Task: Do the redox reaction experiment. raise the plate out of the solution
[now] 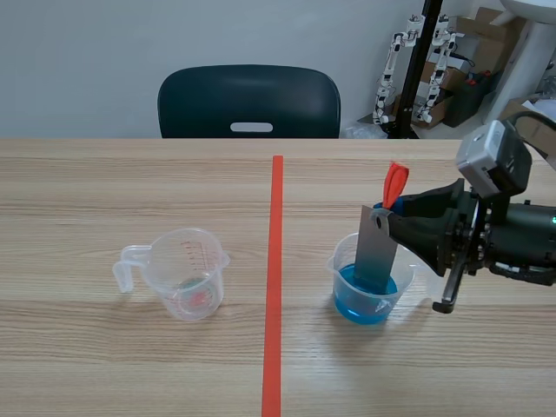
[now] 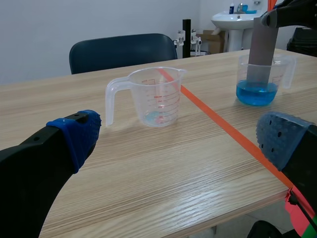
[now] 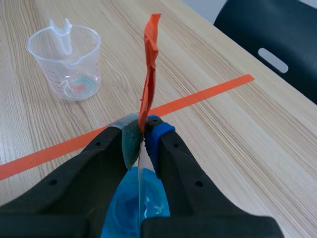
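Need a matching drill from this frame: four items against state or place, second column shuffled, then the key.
Column one:
1. plate
2. left gripper
3. clear measuring cup
4. right gripper

Column two:
a. open, holding nothing
b. lower end standing in the blue solution
c. shut on the plate's top edge
d. on the left arm's side of the orange tape line, almost empty

Pairs: 1-b, 2-a, 3-d, 4-c

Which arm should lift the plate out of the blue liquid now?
Right. The right end effector is shut on the top of the grey plate, which stands in the cup of blue liquid, so it probably only needs to rise. The left end effector is open and empty, well back from that cup.
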